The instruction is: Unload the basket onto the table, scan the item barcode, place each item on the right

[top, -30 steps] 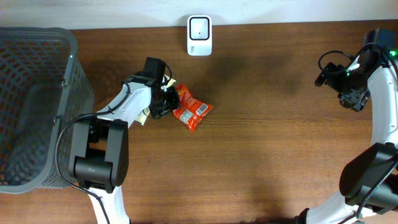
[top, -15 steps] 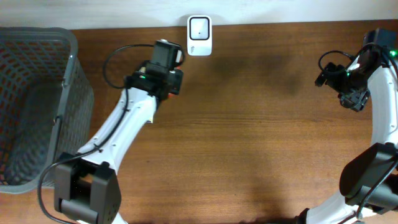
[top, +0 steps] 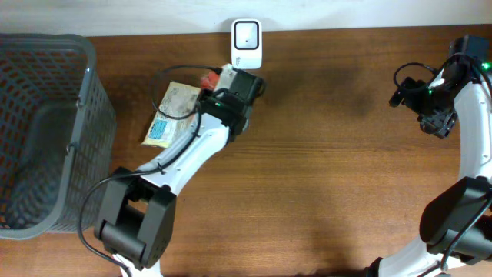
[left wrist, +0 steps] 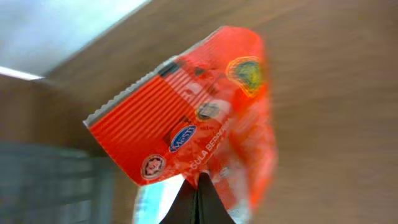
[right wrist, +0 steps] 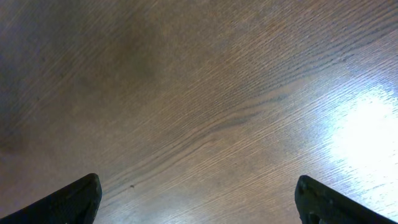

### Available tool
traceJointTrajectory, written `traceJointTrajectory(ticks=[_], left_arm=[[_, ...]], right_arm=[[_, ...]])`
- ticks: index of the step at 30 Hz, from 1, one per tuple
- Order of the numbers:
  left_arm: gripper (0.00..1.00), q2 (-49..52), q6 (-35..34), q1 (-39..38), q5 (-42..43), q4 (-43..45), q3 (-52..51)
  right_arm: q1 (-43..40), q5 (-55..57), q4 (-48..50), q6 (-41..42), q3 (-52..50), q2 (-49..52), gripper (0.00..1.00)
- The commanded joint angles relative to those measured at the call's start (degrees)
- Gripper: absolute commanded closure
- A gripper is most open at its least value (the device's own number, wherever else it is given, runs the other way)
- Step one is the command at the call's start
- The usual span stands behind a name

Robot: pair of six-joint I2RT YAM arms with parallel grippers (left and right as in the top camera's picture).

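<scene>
- The table [top: 323, 192] is bare wood over most of its width, and nothing lies on its right half.
- The basket [top: 84, 69] stands at the left end, apart from my work.
- A yellow packet [top: 171, 114] lies flat on the wood beside my left arm, between basket and scanner. I am not touching it.
- The scanner [top: 246, 45] stands at the far edge, just beyond my left wrist.
- The red packet [left wrist: 186, 118] is the item. It is off the table, hanging from my left gripper [left wrist: 199, 190], close to the scanner. From overhead only a corner of it shows past my wrist.
- My left jaws are pressed together on the packet's lower edge.
- My right gripper [right wrist: 199, 199] hovers over bare wood at the far right with its jaws spread wide, holding nothing.
- I judge the pick-up and carry done. What remains is to turn the barcode to the scanner's window and get a read.
- I cannot make out a barcode on the face towards my wrist camera, so I cannot tell which way it points.
</scene>
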Motion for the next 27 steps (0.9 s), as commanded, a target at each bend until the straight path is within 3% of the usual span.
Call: traceJointTrajectory(ticks=[1, 4, 8, 9, 10, 11, 12, 13, 16, 17, 19, 21, 24, 27], left_arm=[[1.0, 2.23, -2.1, -4.02, 9.44, -2.27, -0.5], [1.0, 2.47, -2.1, -7.91, 21.05, -3.56, -0.5], [0.9, 2.16, -2.08, -9.4, 47.43, -7.32, 2.91], [0.76, 2.14, -2.05, -9.4, 50.82, -9.42, 5.33], [0.3, 2.14, -2.05, -9.4, 51.15, -11.15, 7.89], [0.12, 2.14, -2.05, -9.05, 51.12, -12.81, 10.88], [0.14, 2.14, -2.08, -8.17, 50.14, -13.42, 12.87], [0.28, 2.14, -2.4, -6.03, 46.62, -13.53, 13.86], [0.85, 3.89, -10.47, 1.81, 39.71, -17.29, 13.29], [0.93, 5.42, -11.67, 2.93, 39.76, -17.29, 13.25], [1.0, 9.46, -15.47, 2.95, 41.48, -17.51, 13.25], [1.0, 13.92, -15.78, 1.66, 48.65, -16.24, 13.25], [1.0, 16.39, -15.72, -1.09, 48.63, -12.83, 13.25], [1.0, 16.33, -11.19, -4.52, 55.56, -9.16, 13.57]], right_arm=[[-0.2, 0.55, -0.07, -0.31, 0.44, -0.28, 0.01], [-0.2, 0.55, -0.07, -0.28, 0.44, -0.28, 0.01], [-0.2, 0.52, -0.07, -0.28, 0.44, -0.28, 0.01], [-0.2, 0.55, -0.07, -0.28, 0.44, -0.28, 0.01], [-0.2, 0.55, -0.07, -0.31, 0.44, -0.28, 0.01], [-0.2, 0.55, -0.07, -0.31, 0.44, -0.28, 0.01], [-0.2, 0.55, -0.07, -0.31, 0.44, -0.28, 0.01], [-0.2, 0.55, -0.07, -0.31, 0.44, -0.28, 0.01], [-0.2, 0.55, -0.07, -0.28, 0.44, -0.28, 0.01], [-0.2, 0.55, -0.07, -0.28, 0.44, -0.28, 0.01], [-0.2, 0.55, -0.07, -0.31, 0.44, -0.28, 0.01], [-0.2, 0.55, -0.07, -0.31, 0.44, -0.28, 0.02], [-0.2, 0.55, -0.07, -0.31, 0.44, -0.28, 0.01], [-0.2, 0.55, -0.07, -0.31, 0.44, -0.28, 0.01]])
